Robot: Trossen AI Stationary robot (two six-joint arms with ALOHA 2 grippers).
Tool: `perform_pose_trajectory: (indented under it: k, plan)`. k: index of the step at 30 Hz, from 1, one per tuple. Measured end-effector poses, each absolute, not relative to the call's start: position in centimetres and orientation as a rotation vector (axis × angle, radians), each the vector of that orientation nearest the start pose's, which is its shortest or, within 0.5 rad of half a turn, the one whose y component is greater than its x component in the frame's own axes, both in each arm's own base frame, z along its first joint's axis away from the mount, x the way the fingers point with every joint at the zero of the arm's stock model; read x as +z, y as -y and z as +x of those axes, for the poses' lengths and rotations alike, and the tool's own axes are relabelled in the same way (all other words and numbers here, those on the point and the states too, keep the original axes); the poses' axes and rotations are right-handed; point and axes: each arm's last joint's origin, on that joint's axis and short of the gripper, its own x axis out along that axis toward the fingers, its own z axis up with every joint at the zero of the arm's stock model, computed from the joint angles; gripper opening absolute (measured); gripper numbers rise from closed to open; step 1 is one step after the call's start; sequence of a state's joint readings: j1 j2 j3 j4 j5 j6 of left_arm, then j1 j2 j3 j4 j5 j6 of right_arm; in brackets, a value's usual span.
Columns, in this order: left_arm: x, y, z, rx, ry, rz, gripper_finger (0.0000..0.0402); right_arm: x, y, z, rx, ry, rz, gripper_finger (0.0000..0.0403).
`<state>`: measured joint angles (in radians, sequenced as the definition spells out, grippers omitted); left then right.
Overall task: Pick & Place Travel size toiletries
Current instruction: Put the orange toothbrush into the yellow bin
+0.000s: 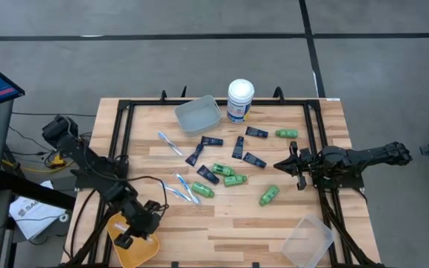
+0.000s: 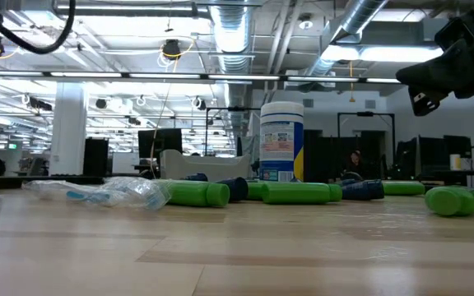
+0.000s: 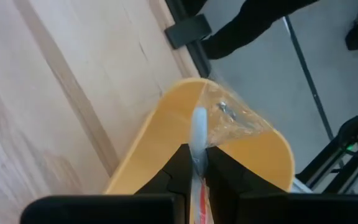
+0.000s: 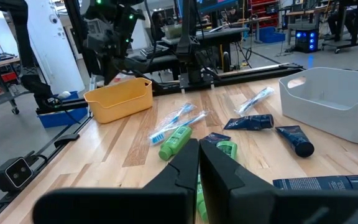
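Left claw point(image 3: 196, 167) pinches toothbrush point(image 3: 198, 134) over bin point(image 3: 160, 134).

— Counter point(image 1: 222, 223): pale wood, striped in lighter and darker planks, framed in black.
— Little bottles point(image 1: 234, 180): bright green. Flat tubes point(image 1: 211, 141): dark navy.
— Toothbrushes point(image 1: 170, 143): light blue and white, under clear wrap.
— Bin point(image 4: 118, 98) at the corner: yellow-orange. Tray point(image 1: 197, 114) at the back: pale grey. Tub point(image 1: 307, 240) in front: clear.
— Canister point(image 1: 240, 100): white, with a blue label and a touch of yellow.
— Left claw point(image 3: 196, 163) and right claw point(image 4: 198, 152): black. Floor point(image 1: 162, 67): grey, crossed by dark lines.
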<state>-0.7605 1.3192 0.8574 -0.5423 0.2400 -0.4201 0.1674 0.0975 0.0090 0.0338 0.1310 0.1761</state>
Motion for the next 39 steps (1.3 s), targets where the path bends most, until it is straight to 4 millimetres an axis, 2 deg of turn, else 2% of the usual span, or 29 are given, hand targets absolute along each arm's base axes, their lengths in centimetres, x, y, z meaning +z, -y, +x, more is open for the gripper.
perform_pose_trajectory:
  k: [6, 16, 24, 28, 31, 35, 39]
  plan:
    - [21.9, 18.0, 17.9, -0.676, -1.188, -0.075, 0.0032, 16.2, -1.3, 10.2, 0.032, -0.057, 0.168, 0.0006]
    - [21.9, 18.3, 17.6, -0.696, -1.202, -0.087, 0.0085, 16.2, -1.3, 10.2, 0.031, -0.057, 0.167, 0.0006]
    - [22.1, 18.4, 17.4, -0.693, -1.244, -0.185, 0.0164, 16.2, -1.3, 10.2, 0.032, -0.057, 0.167, 0.0006]
    - [23.5, 18.2, 17.8, -0.655, -1.169, -0.212, 0.0199, 16.2, -1.3, 10.2, 0.031, -0.057, 0.168, 0.0006]
    - [25.0, 17.6, 18.7, -0.579, -1.026, -0.148, 0.0205, 16.2, -1.3, 10.2, 0.032, -0.057, 0.168, 0.0006]
    - [25.2, 16.2, 19.9, -0.426, -0.968, -0.133, 0.0192, 16.2, -1.3, 10.2, 0.031, -0.057, 0.167, 0.0006]
    - [25.0, 15.8, 20.7, -0.47, -0.954, -0.094, 0.0177, 16.2, -1.3, 10.2, 0.032, -0.057, 0.167, 0.0006]
